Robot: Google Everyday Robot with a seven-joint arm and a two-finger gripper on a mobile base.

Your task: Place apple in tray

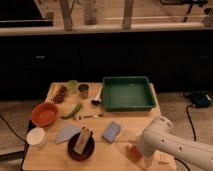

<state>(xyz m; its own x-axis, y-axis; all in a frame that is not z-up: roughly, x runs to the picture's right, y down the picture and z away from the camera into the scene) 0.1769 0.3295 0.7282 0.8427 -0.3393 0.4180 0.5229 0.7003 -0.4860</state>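
Observation:
The apple (133,150), small and orange-red, is at the front right of the wooden table, right against the end of my white arm. My gripper (138,151) is at the apple, mostly hidden by the arm's wrist, which reaches in from the lower right. The dark green tray (127,93) stands at the back right of the table and looks empty. It is well beyond the apple and the gripper.
An orange-red bowl (44,114), a white cup (36,136) and a dark bowl holding a block (81,145) are on the left. A light-blue sponge (111,131), a grey cloth (67,132), a green vegetable (71,111) and a metal cup (83,90) lie mid-table.

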